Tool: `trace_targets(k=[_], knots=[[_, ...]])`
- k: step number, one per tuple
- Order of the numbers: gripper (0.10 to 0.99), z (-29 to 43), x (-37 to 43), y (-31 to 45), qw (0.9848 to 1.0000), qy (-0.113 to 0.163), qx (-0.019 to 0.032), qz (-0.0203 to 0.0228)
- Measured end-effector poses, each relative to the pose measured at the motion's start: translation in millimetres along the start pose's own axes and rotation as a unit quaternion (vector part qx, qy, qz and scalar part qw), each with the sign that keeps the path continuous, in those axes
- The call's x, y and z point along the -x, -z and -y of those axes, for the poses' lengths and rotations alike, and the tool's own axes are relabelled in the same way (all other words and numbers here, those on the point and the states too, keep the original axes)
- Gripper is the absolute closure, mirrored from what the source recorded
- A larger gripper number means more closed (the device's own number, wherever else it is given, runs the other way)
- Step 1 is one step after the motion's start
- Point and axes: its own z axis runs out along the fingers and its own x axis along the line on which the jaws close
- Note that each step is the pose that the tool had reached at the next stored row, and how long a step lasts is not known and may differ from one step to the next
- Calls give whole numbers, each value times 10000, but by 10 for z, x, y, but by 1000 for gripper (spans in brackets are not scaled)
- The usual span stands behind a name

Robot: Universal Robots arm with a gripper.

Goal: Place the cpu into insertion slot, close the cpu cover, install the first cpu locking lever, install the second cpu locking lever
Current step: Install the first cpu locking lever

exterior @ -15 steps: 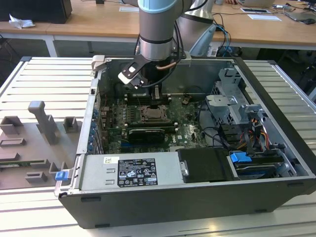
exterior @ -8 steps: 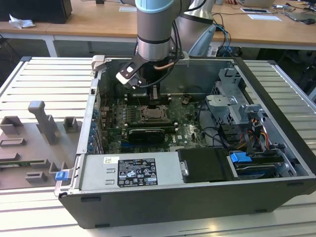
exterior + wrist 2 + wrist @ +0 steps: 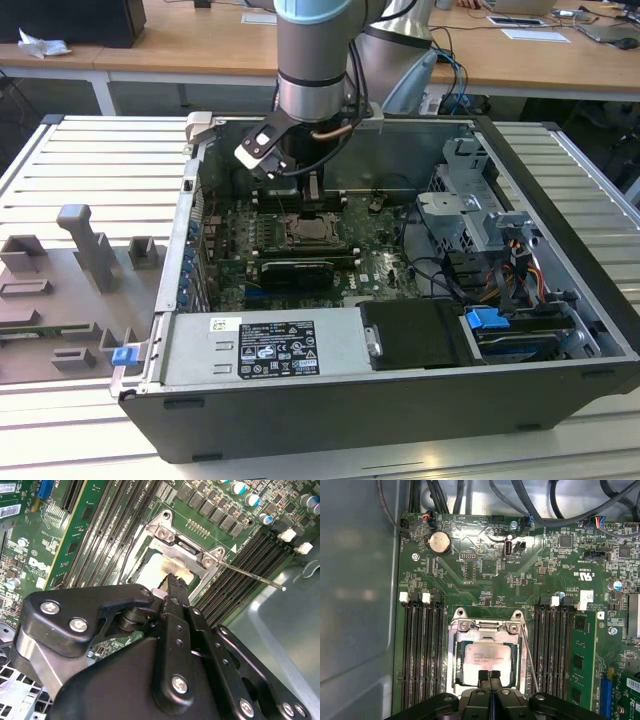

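The black hand [image 3: 489,675], tips pressed together, hovers over the pale silver square cpu [image 3: 484,654] seated in the silvery-rimmed insertion slot [image 3: 453,650], likely a light, stiff, fragile chip best gripped by its edges.

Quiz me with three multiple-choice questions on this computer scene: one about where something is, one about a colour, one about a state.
1. Where is the cpu?
A) in the insertion slot
B) on the desk
C) on the drive bay

2. What colour is the circuit board?
A) red
B) green
C) white

3. How is the cpu cover?
A) standing upright
B) taken off
C) lying flat over the cpu

Answers:
1 A, the pale chip sits inside the socket's metal rim.
2 B, green shows all around the socket.
3 C, its frame lies flat around the chip, with the shut gripper at its edge.
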Motion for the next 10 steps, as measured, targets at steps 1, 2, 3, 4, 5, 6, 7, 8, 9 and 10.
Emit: trace_targets(k=[1,2,3,4,5,6,7,8,9,10], knots=[[980,0,0,6,10000,0,0,0],[980,-1,0,13,10000,0,0,0],[980,-1,-1,18,10000,0,0,-1],[980,-1,0,23,10000,0,0,0],[980,-1,0,32,10000,0,0,0],[980,-1,-1,37,10000,0,0,0],[980,-2,-1,41,10000,0,0,0],[980,-2,-1,53,10000,0,0,0],[980,-2,-1,77,10000,0,0,0],[980,-4,-2,108,10000,0,0,0]])
